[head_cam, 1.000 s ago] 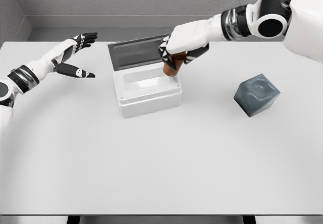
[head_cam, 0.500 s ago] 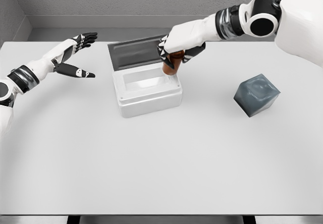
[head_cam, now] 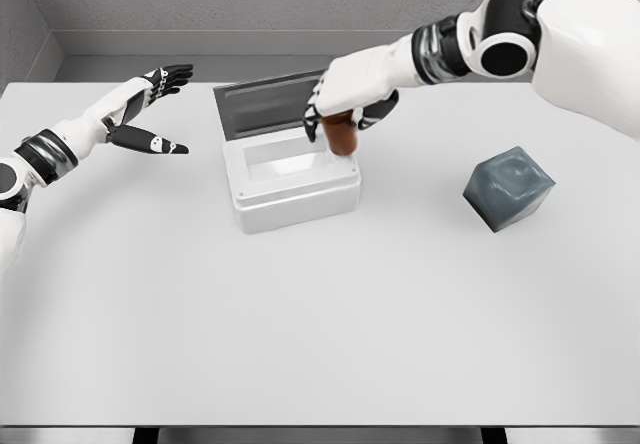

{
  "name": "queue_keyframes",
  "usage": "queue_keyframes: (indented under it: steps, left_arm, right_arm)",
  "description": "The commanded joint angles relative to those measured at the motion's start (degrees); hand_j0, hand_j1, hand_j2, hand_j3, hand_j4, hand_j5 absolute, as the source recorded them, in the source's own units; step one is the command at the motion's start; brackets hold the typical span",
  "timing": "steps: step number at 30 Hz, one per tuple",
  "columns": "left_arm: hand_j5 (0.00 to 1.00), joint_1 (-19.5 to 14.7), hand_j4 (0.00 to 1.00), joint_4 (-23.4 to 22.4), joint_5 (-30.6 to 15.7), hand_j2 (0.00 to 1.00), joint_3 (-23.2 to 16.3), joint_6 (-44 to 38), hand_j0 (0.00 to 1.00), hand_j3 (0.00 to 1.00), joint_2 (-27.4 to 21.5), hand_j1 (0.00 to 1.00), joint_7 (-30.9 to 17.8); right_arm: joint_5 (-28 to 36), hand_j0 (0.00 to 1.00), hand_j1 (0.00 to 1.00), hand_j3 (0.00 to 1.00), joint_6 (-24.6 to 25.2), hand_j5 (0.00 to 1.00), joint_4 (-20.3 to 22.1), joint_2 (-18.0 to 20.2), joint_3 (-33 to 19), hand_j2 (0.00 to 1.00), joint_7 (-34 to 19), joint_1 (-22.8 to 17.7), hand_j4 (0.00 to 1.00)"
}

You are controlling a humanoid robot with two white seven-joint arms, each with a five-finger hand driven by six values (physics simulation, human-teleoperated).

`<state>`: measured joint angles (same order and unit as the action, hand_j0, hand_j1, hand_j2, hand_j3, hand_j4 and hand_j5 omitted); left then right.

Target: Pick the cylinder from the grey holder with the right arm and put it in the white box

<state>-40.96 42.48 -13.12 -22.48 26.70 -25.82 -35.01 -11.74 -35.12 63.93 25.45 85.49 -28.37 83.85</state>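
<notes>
A brown cylinder (head_cam: 341, 135) hangs upright over the right inner edge of the white box (head_cam: 292, 186), its lower end level with the rim. My right hand (head_cam: 345, 99) is shut on its top, fingers curled around it. The box's grey lid (head_cam: 268, 103) stands open behind it. The grey holder (head_cam: 508, 188) sits on the table to the right, its round socket bare. My left hand (head_cam: 150, 104) hovers left of the box with fingers spread, holding nothing.
The white table (head_cam: 320, 334) stretches wide in front of the box and holder. A grey wall runs along the table's far edge.
My right hand has carried the cylinder slightly left, further over the box opening. The left arm has not moved.
</notes>
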Motion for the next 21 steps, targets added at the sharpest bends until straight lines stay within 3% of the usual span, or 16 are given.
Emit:
queue_keyframes:
  steps: [1,4,9,11,16,21]
  left_arm:
    - [1.00,0.00,1.00,0.06,-0.41,1.00,0.07,-0.07,1.00,1.00,-0.11,1.00,0.01]
    - [1.00,0.00,1.00,0.14,-0.41,1.00,0.07,-0.07,1.00,1.00,-0.02,1.00,0.01]
    - [1.00,0.00,1.00,0.06,-0.41,1.00,0.07,-0.07,1.00,1.00,-0.11,1.00,0.01]
    - [1.00,0.00,1.00,0.06,-0.41,1.00,0.07,-0.07,1.00,1.00,-0.11,1.00,0.01]
    - [1.00,0.00,1.00,0.06,-0.50,1.00,0.07,-0.07,1.00,1.00,-0.37,1.00,0.01]
    - [1.00,0.00,1.00,0.84,-0.50,1.00,0.07,-0.07,1.00,1.00,-0.64,1.00,0.01]
  right_arm:
    - [-0.74,0.92,0.92,0.92,0.12,0.92,0.67,0.04,-1.03,0.92,-0.02,-0.09,0.92]
    - [-0.74,0.93,0.93,0.93,0.12,0.93,2.16,1.18,-3.05,0.93,0.07,-0.09,0.93]
    - [-0.74,0.95,0.95,0.95,0.12,0.95,11.30,5.66,-9.12,0.95,0.07,-0.09,0.95]
    - [-0.65,0.95,0.95,0.95,0.12,0.95,17.28,8.92,-11.14,0.95,0.16,-0.09,0.95]
    - [-0.21,0.99,0.99,0.99,0.12,0.99,25.63,17.79,-11.75,0.99,0.95,-0.35,0.99]
    - [2.51,1.00,1.00,1.00,0.12,1.00,29.50,25.62,-13.16,1.00,1.13,-0.35,1.00]
